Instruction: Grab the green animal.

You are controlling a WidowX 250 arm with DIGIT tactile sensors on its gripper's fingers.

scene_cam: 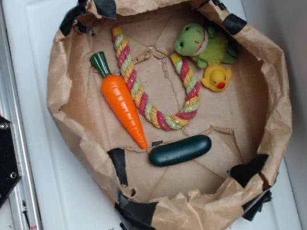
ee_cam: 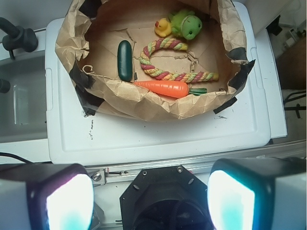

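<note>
Green animal [scene_cam: 195, 40], a plush frog with black eyes and a red stitched mouth, lies at the upper right inside a crumpled brown paper nest [scene_cam: 67, 99] patched with black tape, seen from the exterior camera; its fuzzy lime body presses against the paper wall. A yellow rubber duck [scene_cam: 216, 77] sits just below it, touching or nearly so. A striped rope toy [scene_cam: 143, 102] curves in a U through the middle, one end close beside the frog. An orange toy carrot [scene_cam: 121, 103] lies left of the rope, its green top pointing up the frame, and a dark green cucumber-like toy [scene_cam: 180, 150] rests crosswise near the bottom. The nest stands on a white tabletop [scene_cam: 48, 165].

From the wrist camera, the frog [ee_cam: 187, 25] appears at the far side of the nest [ee_cam: 163, 108], the duck [ee_cam: 163, 27] immediately to its left. The rope [ee_cam: 165, 60], carrot [ee_cam: 165, 88] and cucumber toy [ee_cam: 125, 60] lie nearer the lens. The gripper [ee_cam: 149, 194] hangs well short of the nest, over the tabletop's [ee_cam: 158, 134] near edge; its jaws stand wide apart, holding nothing, the pads [ee_cam: 69, 201] blurred and seemingly glowing pale teal
</note>
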